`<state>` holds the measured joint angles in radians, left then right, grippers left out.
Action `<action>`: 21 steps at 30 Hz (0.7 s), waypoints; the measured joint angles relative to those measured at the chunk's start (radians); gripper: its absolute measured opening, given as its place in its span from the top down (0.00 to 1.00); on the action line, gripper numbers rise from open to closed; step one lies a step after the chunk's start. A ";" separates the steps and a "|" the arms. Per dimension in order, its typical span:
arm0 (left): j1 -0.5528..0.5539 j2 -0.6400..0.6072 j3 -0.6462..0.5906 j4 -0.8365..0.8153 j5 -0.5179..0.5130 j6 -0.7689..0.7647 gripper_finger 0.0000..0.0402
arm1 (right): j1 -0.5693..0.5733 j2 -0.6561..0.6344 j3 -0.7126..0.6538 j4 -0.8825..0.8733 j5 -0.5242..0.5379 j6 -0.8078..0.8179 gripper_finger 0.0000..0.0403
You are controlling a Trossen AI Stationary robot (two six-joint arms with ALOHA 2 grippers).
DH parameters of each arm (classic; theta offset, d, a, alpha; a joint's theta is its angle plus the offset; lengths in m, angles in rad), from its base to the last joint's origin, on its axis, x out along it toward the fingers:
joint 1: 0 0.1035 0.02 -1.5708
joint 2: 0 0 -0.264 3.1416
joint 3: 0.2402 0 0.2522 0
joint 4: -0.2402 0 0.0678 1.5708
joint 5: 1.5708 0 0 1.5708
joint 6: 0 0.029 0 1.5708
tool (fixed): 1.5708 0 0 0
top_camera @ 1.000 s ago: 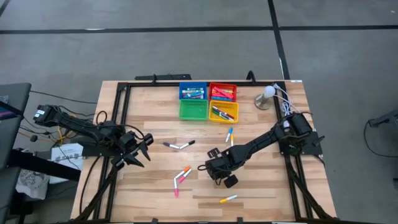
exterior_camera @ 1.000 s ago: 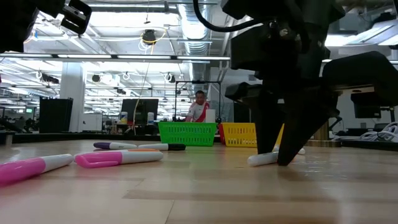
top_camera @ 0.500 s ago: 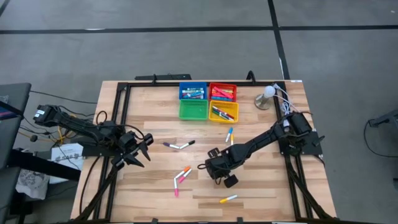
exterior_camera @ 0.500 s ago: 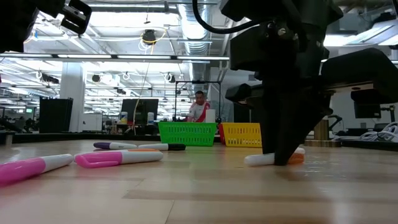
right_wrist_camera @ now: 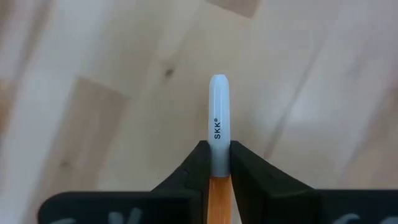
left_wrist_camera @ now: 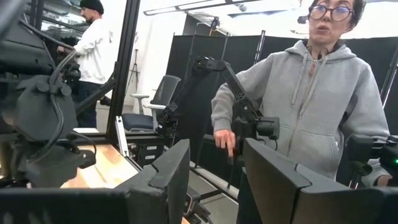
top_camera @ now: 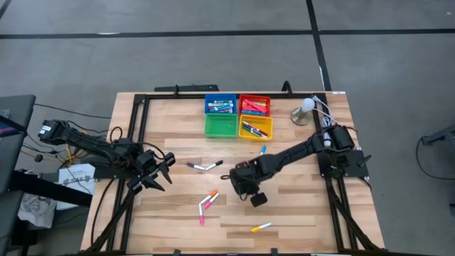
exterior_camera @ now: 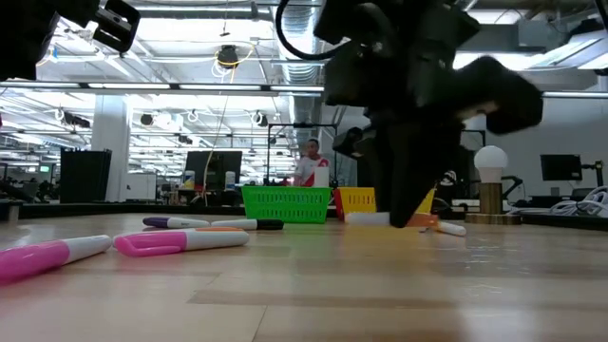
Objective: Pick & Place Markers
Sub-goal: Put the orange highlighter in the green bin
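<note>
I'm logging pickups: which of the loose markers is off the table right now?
The white-barrelled marker with the orange cap, clamped between the right gripper fingers above the wood. The pink and orange markers and the others lie flat on the table.

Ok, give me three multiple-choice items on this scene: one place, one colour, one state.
1. Which tray sits beside the yellow tray, toward the left arm? A blue tray; B green tray; C red tray.
2. The marker at the right gripper is white and: A orange; B pink; C blue.
3. The right gripper's jaws are: A wide open; B shut on the marker; C beyond the table's edge.
Key: B, the high view shows them side by side; A, orange shows between the jaws; B, they pinch it. The left gripper waits at the table's left.
</note>
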<state>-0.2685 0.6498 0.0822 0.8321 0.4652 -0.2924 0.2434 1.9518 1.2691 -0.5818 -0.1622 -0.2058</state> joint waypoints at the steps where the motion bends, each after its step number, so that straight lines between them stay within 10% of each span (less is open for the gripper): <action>1: 0.000 0.000 0.000 0.000 0.000 0.000 0.63 | -0.006 0.000 0.006 -0.012 -0.024 -0.001 0.90; 21: 0.000 0.000 0.000 0.000 0.000 0.000 0.63 | -0.247 -0.003 0.246 -0.251 -0.631 -0.003 0.89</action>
<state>-0.2684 0.6498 0.0822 0.8322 0.4652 -0.2924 -0.0032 1.9484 1.5151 -0.8328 -0.7933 -0.2092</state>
